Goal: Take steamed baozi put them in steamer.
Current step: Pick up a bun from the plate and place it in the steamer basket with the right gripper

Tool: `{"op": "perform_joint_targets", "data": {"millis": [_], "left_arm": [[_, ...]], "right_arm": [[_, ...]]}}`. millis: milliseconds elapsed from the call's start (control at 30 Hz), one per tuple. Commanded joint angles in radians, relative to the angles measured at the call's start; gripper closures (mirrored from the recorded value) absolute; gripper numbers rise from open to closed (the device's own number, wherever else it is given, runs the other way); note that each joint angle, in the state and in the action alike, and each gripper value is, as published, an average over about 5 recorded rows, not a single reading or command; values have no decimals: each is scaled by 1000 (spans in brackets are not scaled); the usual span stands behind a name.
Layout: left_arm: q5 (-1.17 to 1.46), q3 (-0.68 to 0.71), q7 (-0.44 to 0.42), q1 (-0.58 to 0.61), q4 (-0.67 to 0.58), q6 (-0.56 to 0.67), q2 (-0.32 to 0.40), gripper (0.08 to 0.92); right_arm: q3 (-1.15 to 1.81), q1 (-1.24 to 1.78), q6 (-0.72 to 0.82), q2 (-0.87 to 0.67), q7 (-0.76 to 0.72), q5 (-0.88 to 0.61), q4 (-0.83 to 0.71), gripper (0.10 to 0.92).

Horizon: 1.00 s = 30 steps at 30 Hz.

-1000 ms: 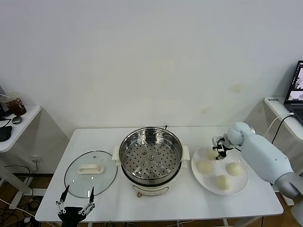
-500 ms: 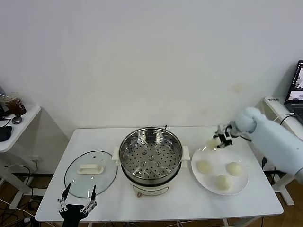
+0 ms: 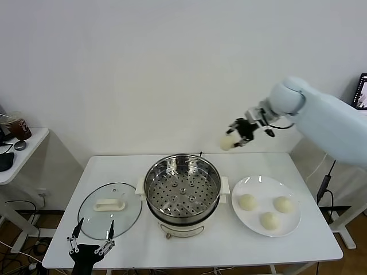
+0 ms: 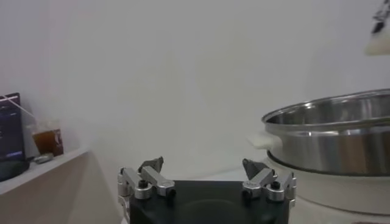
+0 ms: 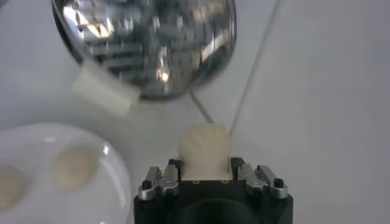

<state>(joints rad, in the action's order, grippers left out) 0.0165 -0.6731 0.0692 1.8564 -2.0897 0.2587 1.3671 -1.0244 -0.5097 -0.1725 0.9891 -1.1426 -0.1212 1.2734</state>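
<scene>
Task status: the steamer (image 3: 182,189) is holding no baozi yet; its perforated tray is showing bare. One baozi (image 3: 227,141) is sitting clamped in the right gripper (image 3: 234,137), raised high above the worktop (image 3: 269,243), beyond the steamer's far right rim and not yet over the tray. Three baozi (image 3: 247,201) are lying on the white plate (image 3: 252,182) to the right of the steamer. Judged from this layout, the first of four transfers is in progress: carrying over the tray, lowering and releasing are outstanding, followed by three more picks.

Gripper state: in the right wrist view, the right gripper (image 5: 207,173) is showing its jaws pressing on both sides of the bun, which is protruding forward between them. The left gripper (image 3: 90,245) is waiting at the near left edge of the worktop with its fingers (image 4: 150,169) spread wide apart and nothing between them.

Materials and shapes:
- Baozi: round, cream-white, smooth matte dough; the held one is showing faint pleating. Judged soft and easily dented.
- Steamer: round polished stainless steel, strongly reflective, with a regularly holed tray, on a white base with side handles.
- Plate: flat, round, glossy white.
- Lid (image 3: 109,209): round clear glass with a white handle, lying flat to the left of the steamer.
</scene>
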Motion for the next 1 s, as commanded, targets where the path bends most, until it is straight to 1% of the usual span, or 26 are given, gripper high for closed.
{"op": "perform_joint_targets", "data": {"millis": [33,233,467,833,933,1000], "left_arm": [[2,-10,-1,-7,12,-1,0,177],[11,-37,-1,-6,14,-1,10,177],[10,-51,-2,-10,11,-2,24,177],[7,-57,-1,-17,30,-2,29,177],[7,-56,-1,-20,33,-2,28,177],[8,-55,-1,-22,35,-2,28,177]], "right_arm": [[-175,-58,-207,273,11,14,-5,541],[-198,31,-348,323,27,214,-97,541],[-122,138,-447,338,103,453,-223,527],[-40,196,-512,355,146,593,-323,503],[-19,206,-532,363,165,616,-349,476],[-7,207,-541,365,176,614,-357,437]]}}
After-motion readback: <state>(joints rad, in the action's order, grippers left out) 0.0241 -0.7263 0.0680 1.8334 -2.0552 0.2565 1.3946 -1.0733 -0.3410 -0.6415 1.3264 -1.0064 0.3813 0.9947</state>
